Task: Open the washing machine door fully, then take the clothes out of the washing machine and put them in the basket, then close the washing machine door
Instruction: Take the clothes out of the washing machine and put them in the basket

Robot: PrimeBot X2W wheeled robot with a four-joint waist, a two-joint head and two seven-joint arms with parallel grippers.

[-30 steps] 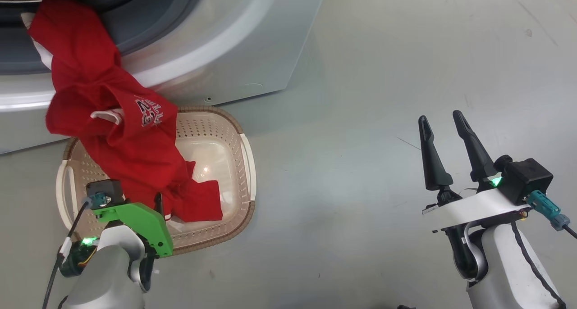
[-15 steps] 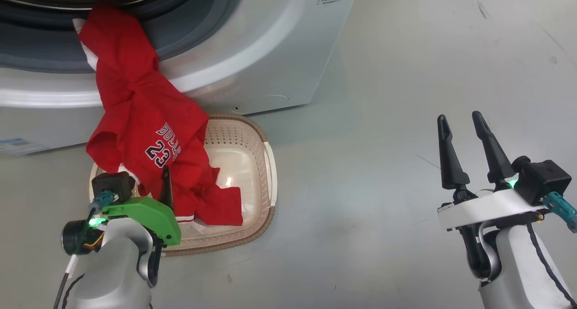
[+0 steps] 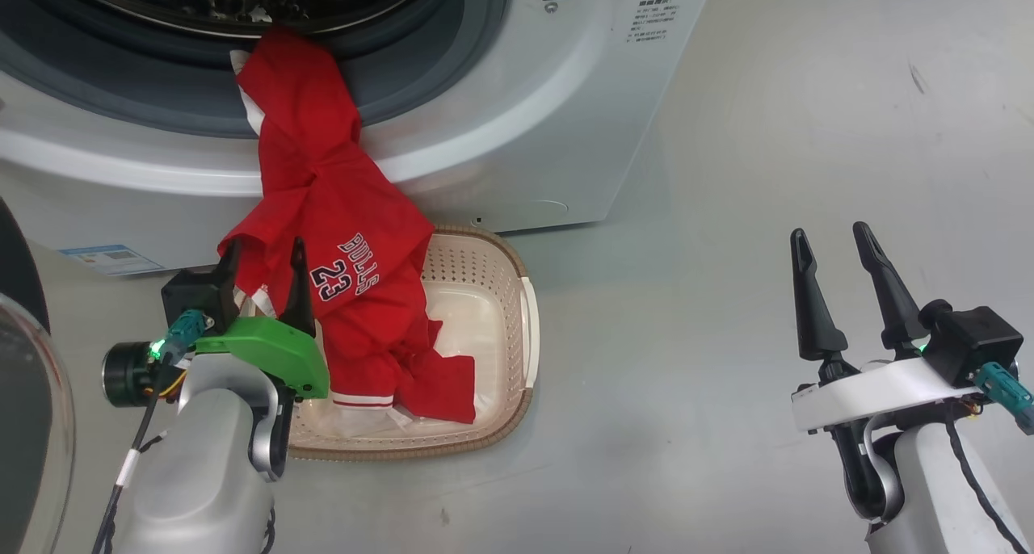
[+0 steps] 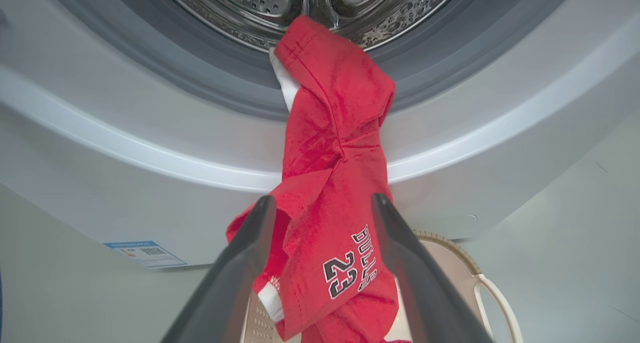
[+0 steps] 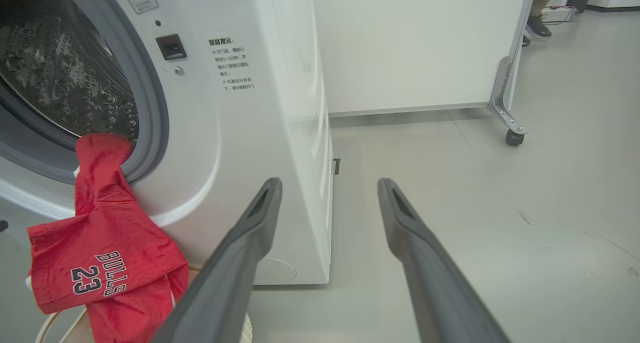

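Observation:
The red jersey (image 3: 339, 239) hangs from the lip of the white washing machine (image 3: 501, 158) with its lower end lying in the cream basket (image 3: 517, 263) on the floor below. "BULLS 23" faces out. The drum stands open, and the washing machine door (image 3: 28, 409) shows as glass and a black ring at the far left edge. My left gripper (image 3: 265, 247) is open just before the hanging jersey (image 4: 335, 148), its jaws apart and gripping nothing. In the left wrist view the left gripper (image 4: 324, 201) frames the cloth. My right gripper (image 3: 830, 232) is open over bare floor, well to the right.
A blue label sticker (image 3: 109, 258) sits low on the washer front. In the right wrist view a white panel on a caster (image 5: 509, 135) stands behind the washer's side, with a person's shoe (image 5: 537, 28) beyond it. Grey floor stretches to the right of the basket.
The head camera has shifted, bringing the drum and door edge into view. The jersey has unfolded and hangs straighter, lettering now readable. My left gripper has risen beside it, open.

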